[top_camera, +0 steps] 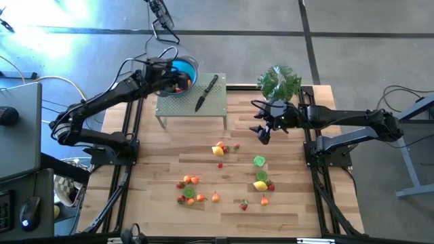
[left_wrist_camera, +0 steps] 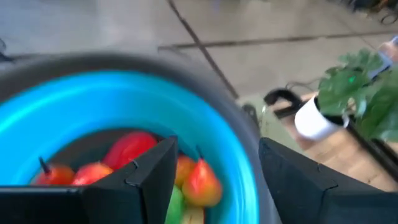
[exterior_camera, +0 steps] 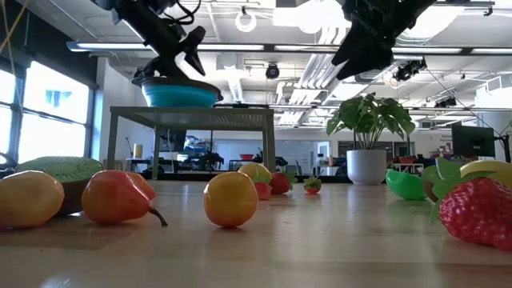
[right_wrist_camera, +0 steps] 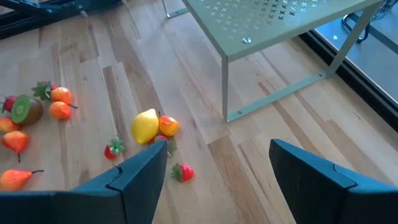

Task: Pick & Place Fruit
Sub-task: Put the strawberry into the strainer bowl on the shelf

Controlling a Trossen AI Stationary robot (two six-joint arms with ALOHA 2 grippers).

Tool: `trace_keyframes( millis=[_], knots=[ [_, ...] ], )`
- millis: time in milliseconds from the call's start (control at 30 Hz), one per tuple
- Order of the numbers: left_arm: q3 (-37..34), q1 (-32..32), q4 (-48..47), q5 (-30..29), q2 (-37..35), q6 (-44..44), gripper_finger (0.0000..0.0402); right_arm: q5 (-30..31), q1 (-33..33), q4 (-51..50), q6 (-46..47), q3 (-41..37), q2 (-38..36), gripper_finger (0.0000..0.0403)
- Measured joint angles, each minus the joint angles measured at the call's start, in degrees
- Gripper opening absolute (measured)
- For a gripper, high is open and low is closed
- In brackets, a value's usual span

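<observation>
Fruit (top_camera: 220,149): scattered at lower centre, small pieces hard to count; more in bowl (top_camera: 188,68), upper left, half hidden.
Left gripper (top_camera: 178,83): over bowl, fingers apart, empty.
Right gripper (top_camera: 262,129): wide, empty, right of centre.
Arms: two.

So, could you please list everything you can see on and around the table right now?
Loose fruit: over a dozen pieces, red, orange, yellow, green; scattered on the wooden table.
Fruit in bowl: several, red and orange.
Bowl: one, blue; on the small green stand's back left corner.
Knife: one, black; on the stand.
Potted plant: one, green, white pot; table's back right.
Left gripper: open, over the bowl.
Right gripper: open, above the table beside the plant.
</observation>
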Motion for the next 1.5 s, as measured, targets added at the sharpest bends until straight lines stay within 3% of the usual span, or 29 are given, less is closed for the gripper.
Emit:
trace_keyframes(
  millis=[200, 333, 600, 900, 1167, 1500],
  knots=[
    [0.0, 0.0, 9.4, -0.4, -0.4, 0.2, 0.0205, 0.0, 0.0, 0.0, 0.0, 0.0, 0.0, 0.0276],
    [0.0, 0.0, 13.4, 2.9, -0.6, 0.1, 0.0175, 0.1, 0.0, 0.0, 0.0, 0.0, 0.0, 0.0276],
    [0.0, -0.1, 13.7, 12.6, -0.6, -1.1, 0.0113, 0.2, 0.0, 0.0, -0.1, 0.0, 0.0, 0.0276],
    [0.0, -1.0, 13.8, 13.4, -0.6, -5.3, 0.0100, 0.2, 0.0, 0.0, -0.1, 0.0, 0.0, 0.0276],
    [0.0, -12.3, 13.9, 10.1, -2.3, -4.9, 0.0099, 0.1, 0.0, 0.0, -0.3, 0.0, 0.0, 0.0276],
    [0.0, -34.0, 7.4, -1.9, -3.1, -7.8, 0.0099, 0.1, 0.0, 0.0, -0.3, 0.0, 0.0, 0.0276]
  ],
)
